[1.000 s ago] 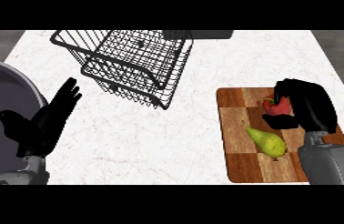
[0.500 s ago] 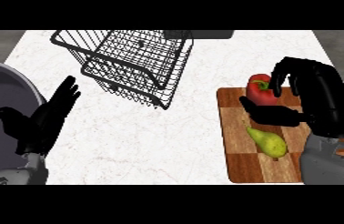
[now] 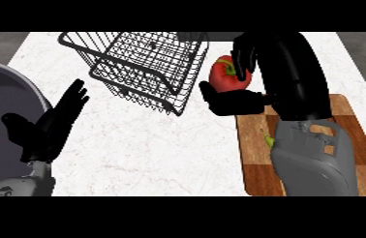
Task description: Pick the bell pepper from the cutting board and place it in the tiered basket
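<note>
Right hand [image 3: 266,72] is curled round the red bell pepper [image 3: 227,75], holding it up off the cutting board [image 3: 256,150], just right of the black wire tiered basket [image 3: 146,63]. In the air at far left, the left hand [image 3: 49,123] hovers, fingers straight. A green sliver [image 3: 268,139] peeks from behind the right forearm.
</note>
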Available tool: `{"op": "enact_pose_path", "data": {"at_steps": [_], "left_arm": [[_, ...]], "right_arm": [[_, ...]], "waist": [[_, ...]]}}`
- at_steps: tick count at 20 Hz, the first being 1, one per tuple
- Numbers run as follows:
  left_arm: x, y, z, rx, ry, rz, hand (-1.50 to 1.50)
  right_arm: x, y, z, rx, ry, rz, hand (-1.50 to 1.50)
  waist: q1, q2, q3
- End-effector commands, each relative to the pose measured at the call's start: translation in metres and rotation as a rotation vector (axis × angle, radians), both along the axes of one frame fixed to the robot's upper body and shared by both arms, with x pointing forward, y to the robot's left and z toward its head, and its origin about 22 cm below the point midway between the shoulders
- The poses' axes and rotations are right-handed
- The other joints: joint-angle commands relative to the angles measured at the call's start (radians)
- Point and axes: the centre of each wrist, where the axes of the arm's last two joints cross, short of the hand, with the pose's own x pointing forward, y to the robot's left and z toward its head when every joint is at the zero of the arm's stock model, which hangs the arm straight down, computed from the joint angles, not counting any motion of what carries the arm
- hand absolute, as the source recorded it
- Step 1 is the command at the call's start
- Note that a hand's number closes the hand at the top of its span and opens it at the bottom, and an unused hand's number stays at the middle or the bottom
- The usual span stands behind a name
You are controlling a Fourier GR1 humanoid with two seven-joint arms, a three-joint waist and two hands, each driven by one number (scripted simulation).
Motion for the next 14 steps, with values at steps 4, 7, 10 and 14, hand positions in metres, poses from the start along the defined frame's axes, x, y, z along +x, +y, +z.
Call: {"op": "enact_pose_path", "data": {"at_steps": [4,7,10,14], "left_arm": [[0.004,-0.002,0.002,-0.015,0.039,0.003,0.00],[-0.006,-0.001,-0.013,0.004,0.018,-0.002,0.00],[-0.019,0.002,-0.018,-0.002,0.015,-0.008,0.00],[0.002,0.007,-0.022,-0.024,0.035,-0.001,0.00]], "right_arm": [[0.025,0.072,0.023,0.027,0.034,-0.008,1.50],[0.042,0.095,0.037,0.028,0.052,-0.027,1.50],[0.057,0.103,0.017,0.034,0.058,-0.021,1.50],[0.069,0.122,0.037,0.016,0.124,-0.028,1.50]], "waist": [[0.010,0.006,-0.009],[0.018,0.008,-0.010],[0.013,0.007,-0.009],[0.009,0.009,-0.010]]}}
